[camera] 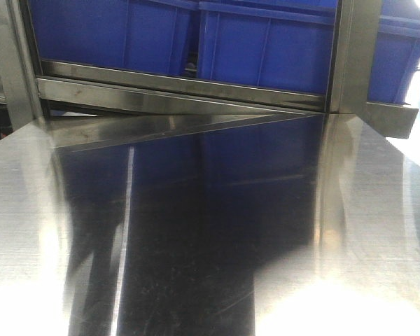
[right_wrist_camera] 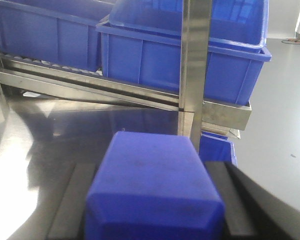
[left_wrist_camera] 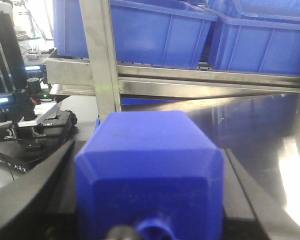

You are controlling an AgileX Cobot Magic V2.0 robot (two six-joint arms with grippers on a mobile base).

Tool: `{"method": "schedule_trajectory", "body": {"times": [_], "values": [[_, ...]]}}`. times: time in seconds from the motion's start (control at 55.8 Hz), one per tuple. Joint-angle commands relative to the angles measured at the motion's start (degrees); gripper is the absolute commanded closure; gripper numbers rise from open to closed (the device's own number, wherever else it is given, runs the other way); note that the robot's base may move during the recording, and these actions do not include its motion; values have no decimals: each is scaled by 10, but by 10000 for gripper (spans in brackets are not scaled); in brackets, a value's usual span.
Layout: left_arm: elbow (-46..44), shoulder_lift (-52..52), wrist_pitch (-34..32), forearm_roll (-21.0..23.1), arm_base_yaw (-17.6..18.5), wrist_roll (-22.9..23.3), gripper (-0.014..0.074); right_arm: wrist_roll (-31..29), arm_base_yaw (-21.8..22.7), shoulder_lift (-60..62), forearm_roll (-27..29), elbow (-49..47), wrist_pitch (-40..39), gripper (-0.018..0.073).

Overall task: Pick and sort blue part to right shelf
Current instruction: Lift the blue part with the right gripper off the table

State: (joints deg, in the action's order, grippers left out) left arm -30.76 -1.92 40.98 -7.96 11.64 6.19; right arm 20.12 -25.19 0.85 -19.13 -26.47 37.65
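Two loads: my left gripper (left_wrist_camera: 147, 150) clamps a blue part (left_wrist_camera: 150, 170), cap wristward, long axis aimed at right shelf (left_wrist_camera: 210, 75) ahead; right gripper (right_wrist_camera: 152, 167) clamps another blue part (right_wrist_camera: 152, 185).

Strong white glare is thrown off the steel tabletop (camera: 378, 280) along the lower and side edges of the front view, while its middle is darkened by a deep reflection of the blue bins (camera: 266, 49). In the wrist views the blue part (left_wrist_camera: 150, 170) close to the left lens is blurred, the second blue part (right_wrist_camera: 155, 190) likewise, and the shelf (right_wrist_camera: 195, 65) behind is evenly lit and sharper.
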Motion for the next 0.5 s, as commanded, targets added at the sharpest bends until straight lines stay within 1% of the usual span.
{"method": "schedule_trajectory", "body": {"times": [0.0,0.484], "values": [[-14,-9,-53,-3,0,6,262,-7,1,5,-19,-17,-52,361],[-14,-9,-53,-3,0,6,262,-7,1,4,-25,-14,-41,361]]}}
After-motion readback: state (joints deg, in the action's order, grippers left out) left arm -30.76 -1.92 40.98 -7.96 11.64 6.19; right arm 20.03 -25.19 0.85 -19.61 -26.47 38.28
